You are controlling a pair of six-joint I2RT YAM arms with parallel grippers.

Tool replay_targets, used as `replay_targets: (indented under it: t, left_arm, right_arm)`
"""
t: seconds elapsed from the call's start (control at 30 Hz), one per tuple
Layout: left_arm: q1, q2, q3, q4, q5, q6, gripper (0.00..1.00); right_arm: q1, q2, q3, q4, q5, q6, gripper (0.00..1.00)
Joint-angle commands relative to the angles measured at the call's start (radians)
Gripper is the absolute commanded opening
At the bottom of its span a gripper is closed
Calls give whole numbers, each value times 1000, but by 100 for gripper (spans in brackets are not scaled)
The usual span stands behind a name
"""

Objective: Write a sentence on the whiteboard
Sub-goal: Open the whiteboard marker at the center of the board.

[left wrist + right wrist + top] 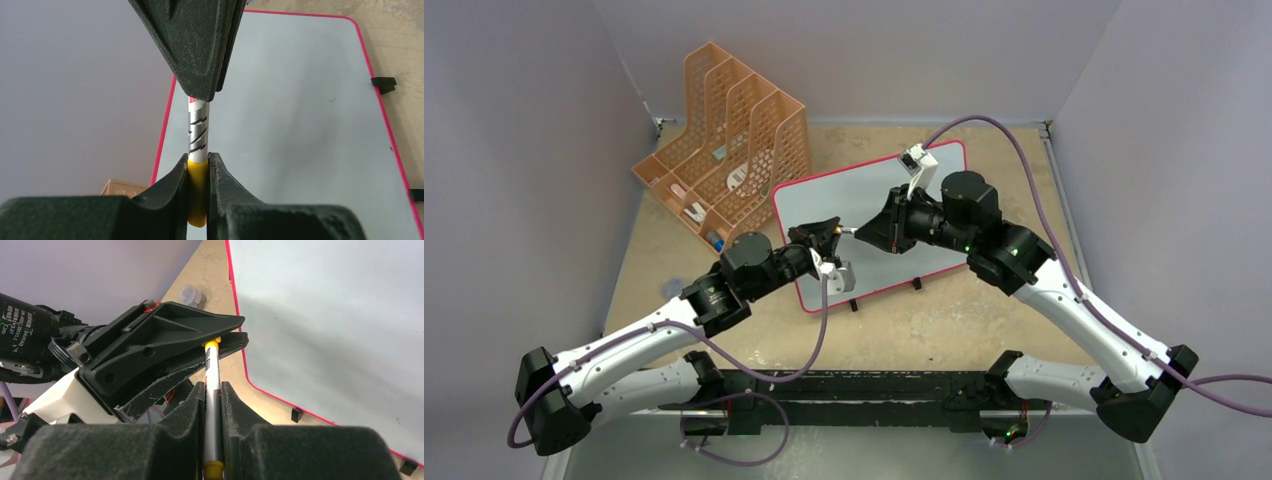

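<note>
We see a smooth, pale whiteboard (864, 190) with a soft satin sheen and a glossy red-pink frame that looks like plastic. The marker (198, 145) has a shiny silvery barrel and a smooth yellow plastic cap. The fingers (150, 210) on the left gripper (829, 235) and right gripper (869, 236) look like matt black plastic, grainy and scuffed. We'd call the table (944, 320) matt, mottled wood, and the file rack (724, 170) orange perforated plastic.
</note>
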Motion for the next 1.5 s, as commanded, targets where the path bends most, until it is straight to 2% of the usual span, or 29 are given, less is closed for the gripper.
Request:
replay_targets:
  t: [0.0, 0.13, 0.4, 0.97, 1.3, 1.47]
  left_arm:
    - [10, 18, -8, 120, -162, 52, 0]
    - [35, 27, -7, 124, -185, 62, 0]
    - [132, 0, 38, 55, -103, 28, 0]
    - [183, -59, 70, -30, -87, 27, 0]
    - [167, -39, 253, -439, 112, -107, 0]
    - [47, 24, 274, -526, 92, -198, 0]
  right_arm:
    - [-2, -37, 31, -11, 9, 0, 0]
    - [-2, -63, 39, -16, -10, -16, 0]
    - [-4, -113, 42, -56, 0, -45, 0]
    - [-3, -160, 106, -63, 69, -71, 0]
    - [-3, -167, 39, 40, 338, -137, 0]
    - [-4, -196, 8, 88, 550, -209, 0]
